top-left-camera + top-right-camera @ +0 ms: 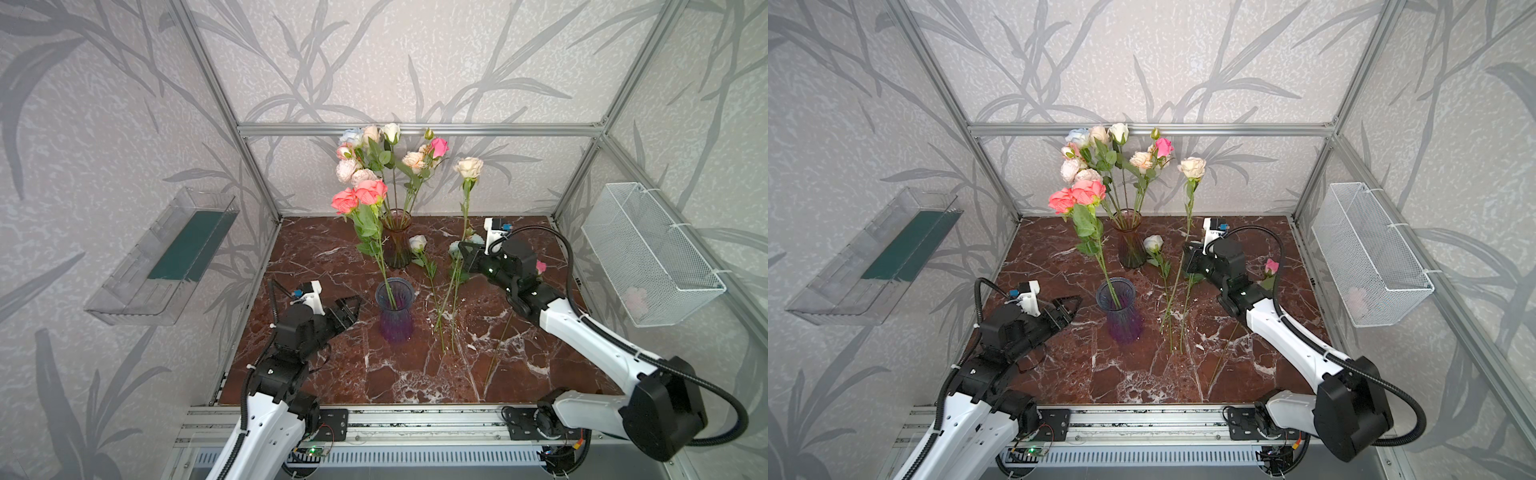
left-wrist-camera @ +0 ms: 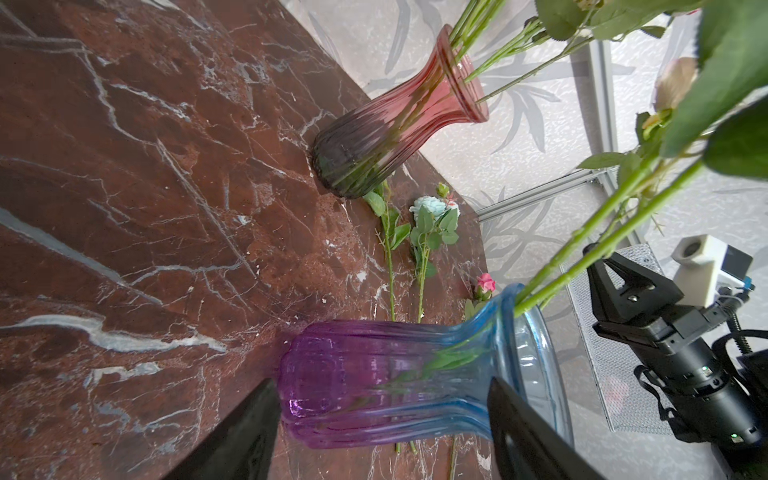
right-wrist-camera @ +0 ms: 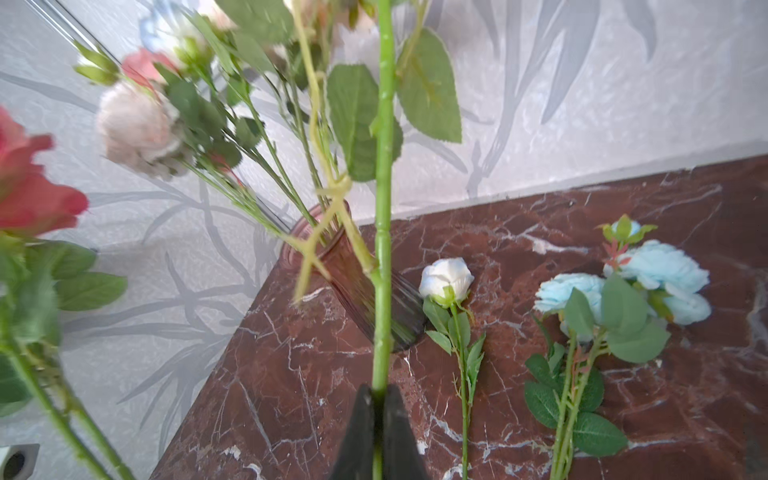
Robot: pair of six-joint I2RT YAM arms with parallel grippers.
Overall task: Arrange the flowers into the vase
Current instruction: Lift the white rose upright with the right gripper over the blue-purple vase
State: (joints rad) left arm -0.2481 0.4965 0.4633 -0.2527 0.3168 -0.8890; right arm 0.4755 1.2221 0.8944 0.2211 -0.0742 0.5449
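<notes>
R end effector point(image 3: 376, 400) pinching cream rose point(image 1: 468, 167) stem — held upright.

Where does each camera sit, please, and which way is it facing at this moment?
Top views: mounted high at the front, looking down and back over the marble table; left claw, right claw and their arms show.
Left wrist: on the left arm, looking past its open fingers at the purple vase; right claw also visible.
Right wrist: on the right arm, looking along its shut claw up the cream rose stem toward the amber vase.
Shared: both wrist views show the amber vase and pale-blue flowers.
</notes>
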